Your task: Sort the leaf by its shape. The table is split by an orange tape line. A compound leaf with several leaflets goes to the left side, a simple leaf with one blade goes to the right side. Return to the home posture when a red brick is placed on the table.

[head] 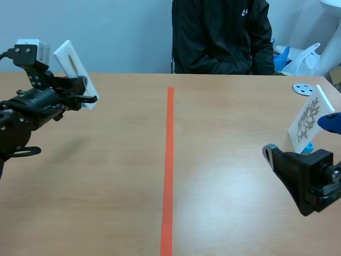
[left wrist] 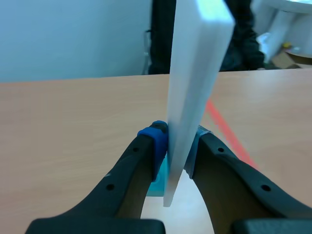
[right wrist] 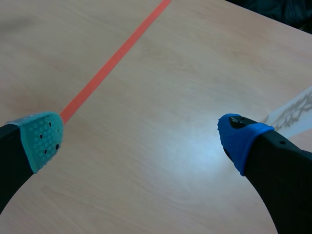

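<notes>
Item: my left fingers point(left wrist: 155, 142), clamped on a white card point(left wrist: 195, 73), held edge-on above the desk point(head: 106, 202), left of the orange tape line point(head: 169, 160); my right fingers point(right wrist: 41, 139), spread apart, holding nothing, right of that line; leaf card point(head: 308, 121), standing far right of the line.

Tape line point(head: 169, 160): orange, ran up the middle of the surface point(head: 224, 186).
Left pincer point(head: 84, 92): well left of the tape line, raised off the surface, closed on the lower part of a white card point(head: 72, 64) that leaned nearly edge-on.
Right pincer point(head: 299, 137): well right of the tape line, low, fingers apart.
Leaf card point(head: 307, 120): right of the tape line, tilted on a pale blue base, grey branching leaf print, just beside the right pincer's blue pad.
Person point(head: 221, 37): dark jacket, seated beyond the tape line's far end.
White disc point(head: 302, 88): far right of the tape line, flat, beyond the leaf card.
</notes>
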